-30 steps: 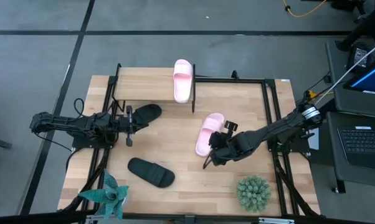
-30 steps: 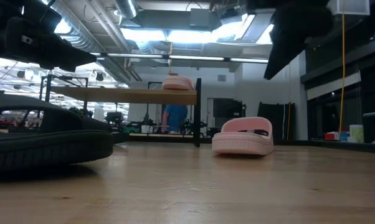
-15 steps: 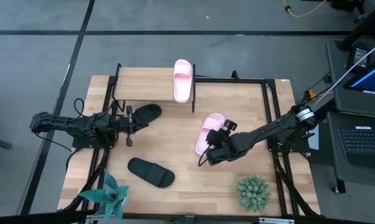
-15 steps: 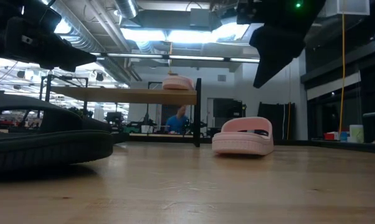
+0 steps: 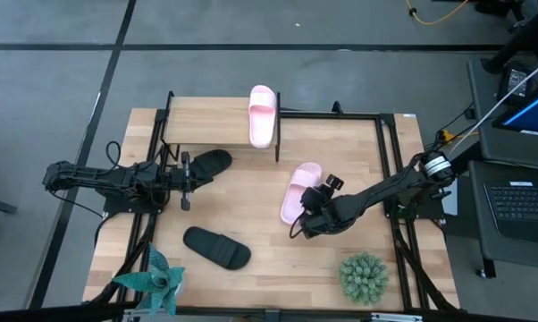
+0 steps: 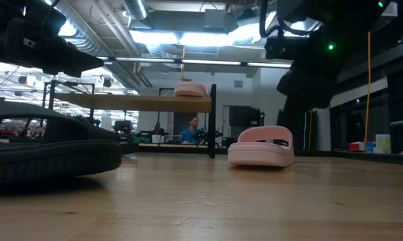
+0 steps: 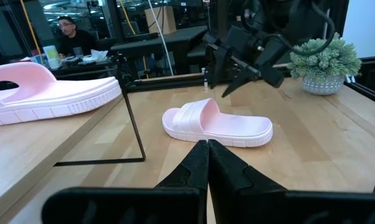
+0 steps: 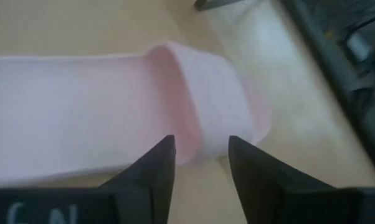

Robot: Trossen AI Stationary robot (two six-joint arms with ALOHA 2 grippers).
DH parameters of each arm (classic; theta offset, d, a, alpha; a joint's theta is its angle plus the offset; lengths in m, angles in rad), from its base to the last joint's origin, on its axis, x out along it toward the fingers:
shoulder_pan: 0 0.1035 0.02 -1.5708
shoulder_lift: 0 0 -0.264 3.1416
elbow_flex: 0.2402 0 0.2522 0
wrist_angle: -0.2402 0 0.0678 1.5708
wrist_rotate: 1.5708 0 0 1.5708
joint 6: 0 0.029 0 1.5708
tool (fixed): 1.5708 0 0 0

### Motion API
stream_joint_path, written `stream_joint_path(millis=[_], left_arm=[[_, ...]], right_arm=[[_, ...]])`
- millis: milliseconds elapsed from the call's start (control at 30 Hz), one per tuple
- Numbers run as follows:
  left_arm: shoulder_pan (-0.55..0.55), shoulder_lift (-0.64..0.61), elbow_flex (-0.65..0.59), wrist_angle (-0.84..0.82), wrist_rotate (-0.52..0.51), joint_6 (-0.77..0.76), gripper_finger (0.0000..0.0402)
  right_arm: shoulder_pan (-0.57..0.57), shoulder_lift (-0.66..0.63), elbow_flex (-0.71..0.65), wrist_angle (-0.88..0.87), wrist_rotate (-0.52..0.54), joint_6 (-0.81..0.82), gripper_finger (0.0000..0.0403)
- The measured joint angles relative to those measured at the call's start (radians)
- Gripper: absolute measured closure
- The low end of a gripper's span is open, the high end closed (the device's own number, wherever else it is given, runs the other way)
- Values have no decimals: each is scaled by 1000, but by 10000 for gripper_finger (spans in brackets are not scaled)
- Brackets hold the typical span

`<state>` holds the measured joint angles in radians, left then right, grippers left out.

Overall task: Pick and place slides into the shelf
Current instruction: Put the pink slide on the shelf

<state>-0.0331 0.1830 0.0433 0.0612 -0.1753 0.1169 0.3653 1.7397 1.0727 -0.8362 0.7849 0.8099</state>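
This is a robotics lab or workshop. Exposed ducts [image 6: 114,50] and strip lights [image 6: 195,37] run on the ceiling, the floor [image 5: 251,27] is grey concrete, a laptop [image 5: 524,210] stands right of the worktop [image 5: 260,233], and a person [image 7: 69,38] sits far behind at a desk.

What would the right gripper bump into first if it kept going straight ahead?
Most likely the pink slide on the table. The right gripper is open and points at its strap, close in front, though the exact gap is hard to judge.

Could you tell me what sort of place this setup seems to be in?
Probably a robotics lab or workshop: exposed ceiling ducts with strip lights, a laptop beside the table, and a person seated at a desk behind.
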Motion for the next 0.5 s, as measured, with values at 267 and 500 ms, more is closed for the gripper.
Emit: stream_joint_path(millis=[267,500], left_arm=[[0,0,0,0,0,0,401],[0,0,0,0,0,0,401]], right_arm=[[-16,0,-20,9,27,-1,251],[-38,0,-88,112,11,-4,251]])
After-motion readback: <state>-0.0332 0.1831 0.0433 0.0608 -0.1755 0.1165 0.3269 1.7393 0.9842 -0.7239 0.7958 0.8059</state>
